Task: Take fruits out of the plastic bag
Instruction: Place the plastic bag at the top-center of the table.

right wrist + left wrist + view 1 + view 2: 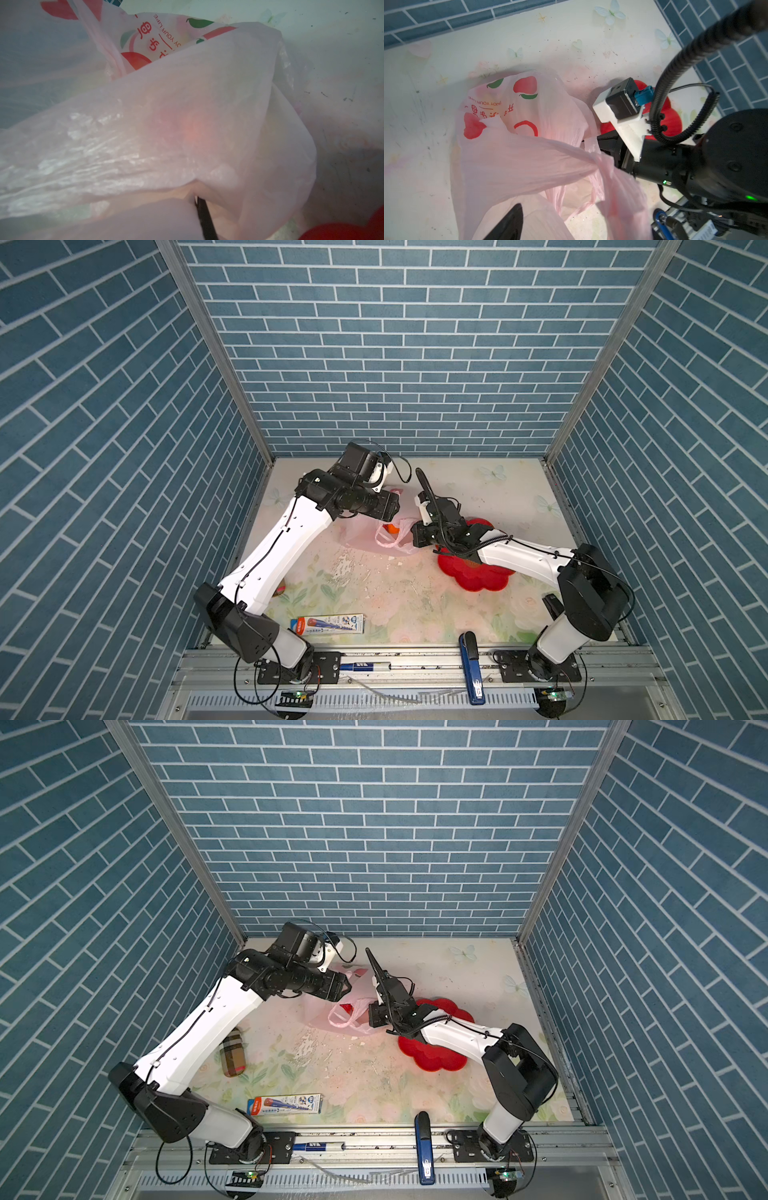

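While the right pincer (592, 143) is clamped on the rim of the plastic bag (512, 162), on the tabletop (457, 489) beside the red plate (482, 576), an orange fruit (390, 528) shows inside; left pincer (348, 986) at the bag, mostly open.

bright even light; top views bow at edges; plastic bag (187, 124) blurred at right wrist.

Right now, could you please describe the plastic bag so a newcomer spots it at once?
On the floral table, look toward the middle, right beside the red flower-shaped plate. The plastic bag alone is crinkly, translucent pale pink, printed with red fruit.
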Controlling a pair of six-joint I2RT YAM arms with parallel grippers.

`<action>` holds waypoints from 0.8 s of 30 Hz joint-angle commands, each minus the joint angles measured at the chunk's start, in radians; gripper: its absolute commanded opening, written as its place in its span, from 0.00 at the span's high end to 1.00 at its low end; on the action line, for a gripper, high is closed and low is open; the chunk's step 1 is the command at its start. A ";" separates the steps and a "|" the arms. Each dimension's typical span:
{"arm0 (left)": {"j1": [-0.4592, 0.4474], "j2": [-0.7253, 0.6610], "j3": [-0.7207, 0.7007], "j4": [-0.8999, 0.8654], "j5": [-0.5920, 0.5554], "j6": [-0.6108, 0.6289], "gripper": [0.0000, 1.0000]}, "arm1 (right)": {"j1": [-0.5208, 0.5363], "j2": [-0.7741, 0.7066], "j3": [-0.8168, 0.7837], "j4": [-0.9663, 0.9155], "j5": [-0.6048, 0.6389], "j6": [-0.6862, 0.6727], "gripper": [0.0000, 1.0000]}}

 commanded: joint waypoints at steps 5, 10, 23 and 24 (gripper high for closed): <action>-0.022 -0.067 -0.092 0.073 -0.199 -0.045 0.65 | 0.005 -0.024 -0.033 0.028 -0.004 0.047 1.00; -0.023 -0.224 -0.263 0.158 -0.279 -0.132 0.80 | 0.003 -0.025 -0.036 0.032 -0.017 0.061 1.00; -0.042 -0.675 -0.832 0.308 -0.345 -0.458 0.89 | 0.005 -0.065 -0.065 0.073 -0.008 0.154 0.97; -0.050 -0.697 -0.863 0.313 -0.349 -0.480 0.89 | 0.006 -0.067 -0.068 0.072 -0.005 0.161 0.96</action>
